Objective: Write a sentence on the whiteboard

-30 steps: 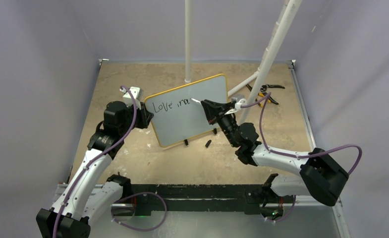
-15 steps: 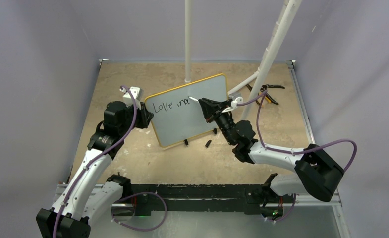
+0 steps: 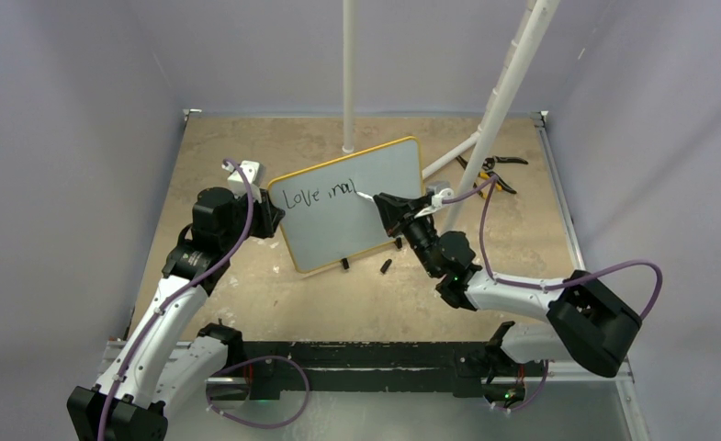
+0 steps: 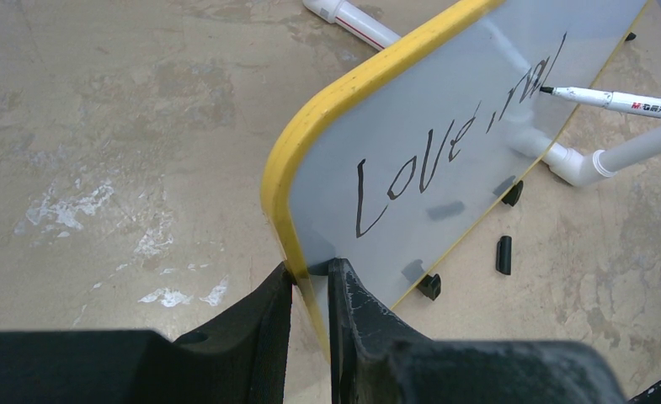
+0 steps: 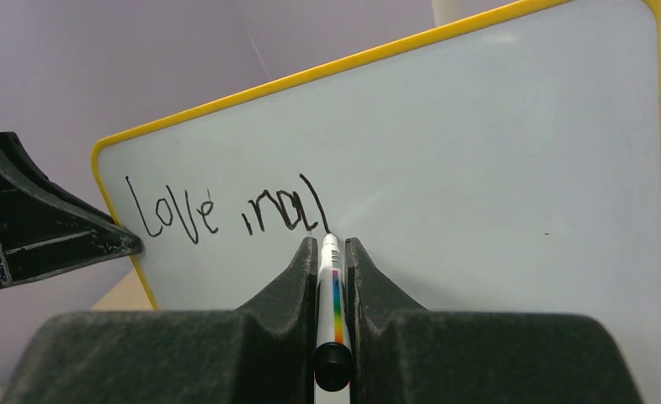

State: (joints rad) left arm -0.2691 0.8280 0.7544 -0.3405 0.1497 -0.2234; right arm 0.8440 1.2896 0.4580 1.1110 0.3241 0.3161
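The whiteboard (image 3: pixel 347 204) stands tilted on small black feet mid-table, yellow-framed, with black writing "Love" and a few more letters on it (image 5: pixel 226 215). My left gripper (image 3: pixel 266 218) is shut on the board's left edge (image 4: pixel 297 252), one finger on each face. My right gripper (image 3: pixel 381 204) is shut on a white marker (image 5: pixel 330 290) with a rainbow stripe. The marker's tip (image 4: pixel 547 89) touches the board at the bottom of the last stroke. In the left wrist view the marker (image 4: pixel 621 102) reaches in from the right.
A white upright pole (image 3: pixel 348 73) stands behind the board and a slanted white pipe (image 3: pixel 499 110) leans at the right. Yellow-handled pliers (image 3: pixel 492 173) lie at the back right. A small black cap (image 3: pixel 386 266) lies in front of the board.
My right gripper moved the marker down the board, drawing another vertical stroke after the last letters. The left gripper and the board stayed put.
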